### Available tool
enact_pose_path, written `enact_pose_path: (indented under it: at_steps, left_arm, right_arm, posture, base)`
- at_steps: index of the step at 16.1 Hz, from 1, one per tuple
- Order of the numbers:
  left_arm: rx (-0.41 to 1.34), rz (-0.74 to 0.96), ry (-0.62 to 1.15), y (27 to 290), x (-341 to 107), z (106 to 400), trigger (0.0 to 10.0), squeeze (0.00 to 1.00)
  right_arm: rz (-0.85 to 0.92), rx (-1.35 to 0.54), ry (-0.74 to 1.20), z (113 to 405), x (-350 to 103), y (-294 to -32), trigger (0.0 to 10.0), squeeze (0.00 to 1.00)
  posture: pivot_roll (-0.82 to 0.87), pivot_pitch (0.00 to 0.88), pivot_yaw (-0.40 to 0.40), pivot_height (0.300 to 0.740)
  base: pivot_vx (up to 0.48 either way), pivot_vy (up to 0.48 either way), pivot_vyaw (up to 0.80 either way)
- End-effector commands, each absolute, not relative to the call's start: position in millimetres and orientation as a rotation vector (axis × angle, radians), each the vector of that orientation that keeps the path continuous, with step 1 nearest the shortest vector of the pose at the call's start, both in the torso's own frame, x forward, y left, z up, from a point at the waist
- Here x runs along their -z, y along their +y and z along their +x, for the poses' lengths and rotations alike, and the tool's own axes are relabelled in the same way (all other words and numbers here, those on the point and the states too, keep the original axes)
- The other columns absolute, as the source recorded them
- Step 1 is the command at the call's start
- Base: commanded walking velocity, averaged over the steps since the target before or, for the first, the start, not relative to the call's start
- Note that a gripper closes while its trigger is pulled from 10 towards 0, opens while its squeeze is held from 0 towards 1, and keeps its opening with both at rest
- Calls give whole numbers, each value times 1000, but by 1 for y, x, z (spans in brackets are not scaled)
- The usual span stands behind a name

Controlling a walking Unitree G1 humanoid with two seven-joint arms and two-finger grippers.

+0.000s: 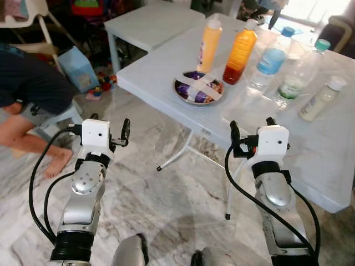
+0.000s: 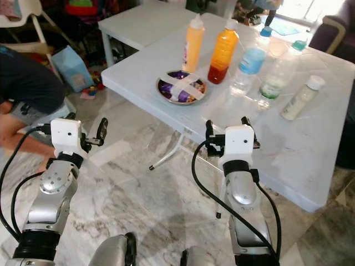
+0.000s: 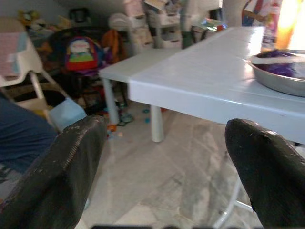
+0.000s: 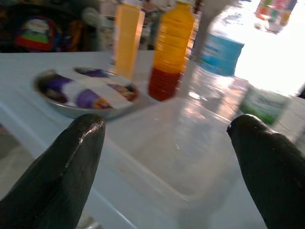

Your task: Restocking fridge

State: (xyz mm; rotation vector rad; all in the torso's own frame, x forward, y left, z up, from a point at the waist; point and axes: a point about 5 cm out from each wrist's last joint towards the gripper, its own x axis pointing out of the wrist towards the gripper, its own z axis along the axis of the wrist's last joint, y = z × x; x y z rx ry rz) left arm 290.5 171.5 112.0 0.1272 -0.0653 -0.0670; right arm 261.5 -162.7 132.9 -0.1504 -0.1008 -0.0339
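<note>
Several items stand on the white folding table (image 1: 310, 144): a yellow squeeze bottle (image 1: 210, 43), an orange juice bottle (image 1: 241, 52), a blue-labelled water bottle (image 1: 272, 58), a clear bottle with a green label (image 1: 297, 75) and a small cream bottle (image 1: 321, 98). A metal bowl (image 1: 198, 88), taped over purple contents, sits near the table's front edge. My right gripper (image 1: 252, 127) is open and empty just before that edge, below the bottles. Out over the floor, left of the table, my left gripper (image 1: 109, 124) is also open and empty.
A person (image 1: 28, 94) sits on a low stool at my left. A smaller white table (image 1: 150, 25), a blue bag (image 1: 77, 66), toys and a high chair (image 1: 33, 16) crowd the back left. The folding table's legs (image 1: 233, 183) stand between my arms.
</note>
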Motion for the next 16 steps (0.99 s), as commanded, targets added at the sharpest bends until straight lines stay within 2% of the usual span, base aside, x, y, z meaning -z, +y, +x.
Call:
enact_pose_path:
  at_steps: [1,9,12,16]
  left_arm:
    - [80,133,-74,170,-115,293,10000,0]
    - [104,123,-85,165,-115,291,10000,0]
    - [117,118,-94,163,-115,290,10000,0]
    - [125,106,-97,161,-115,289,10000,0]
  right_arm:
    - [-145,56,-89,262,-131,-167,10000,0]
    - [-157,53,-95,262,-132,-166,10000,0]
    - [-159,48,-97,262,-132,-164,10000,0]
    - [-165,42,-102,263,-132,-163,10000,0]
  posture:
    - [-65,96,-37,740]
    - [-66,97,-41,740]
    - [-65,97,-42,740]
    - [-62,95,-44,740]
  base:
    - [289,386,-800]
    - [357,318,-800]
    - [427,84,-727]
    - [458,0,-102]
